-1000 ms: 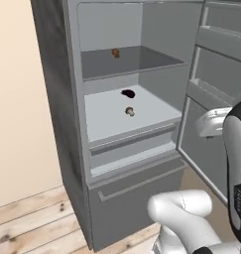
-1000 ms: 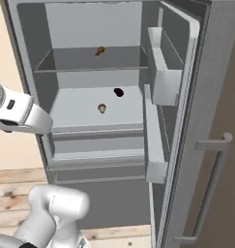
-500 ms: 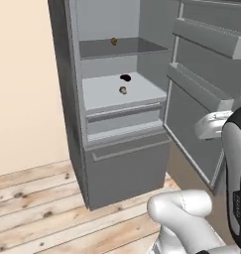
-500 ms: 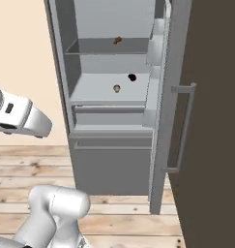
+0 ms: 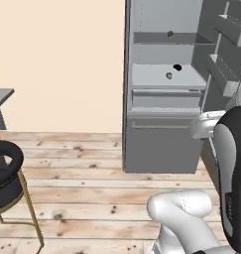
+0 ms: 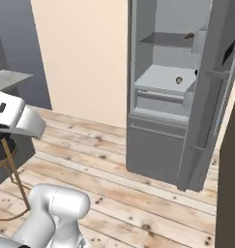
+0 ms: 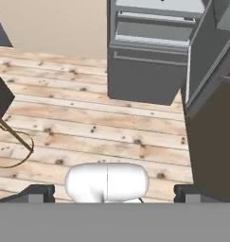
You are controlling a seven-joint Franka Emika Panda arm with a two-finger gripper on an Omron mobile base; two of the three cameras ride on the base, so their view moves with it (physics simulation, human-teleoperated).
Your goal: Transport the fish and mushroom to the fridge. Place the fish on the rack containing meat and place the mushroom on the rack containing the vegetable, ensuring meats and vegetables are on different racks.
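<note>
**Spotter:** What are you holding?

**Me:** Nothing. My gripper (image 7: 114,191) stands at its widest, with bare floor between the fingertips (image 7: 38,193).

**Spotter:** And the food?

**Me:** The mushroom (image 5: 168,75) sits on the rack containing the vegetable (image 5: 151,82), the bright white shelf, just beside the dark purple vegetable (image 5: 177,67). The meat (image 5: 170,33) is one level up, on the rack containing meat (image 5: 149,38). I can't place the fish from here, so I judge that half of the job isn't done.

**Spotter:** What worries you?

**Me:** Three things. The fridge (image 5: 161,144) is well apart from me and a stool (image 5: 5,173) stands close on my left, so a careless turn of the base could clip its legs. The fridge door (image 6: 211,121) hangs open into the path back, and an elbow swung wide on approach could strike it. The fish is also tiny, about finger size, so a grip slightly off centre could squeeze it out sideways.

**Spotter:** And at the shelf?

**Me:** The two racks sit close together. If I come in too low, the fish lands with the vegetables — exactly the mix I'm meant to avoid. If I come in too fast, I could nudge the meat off its shelf.
</note>
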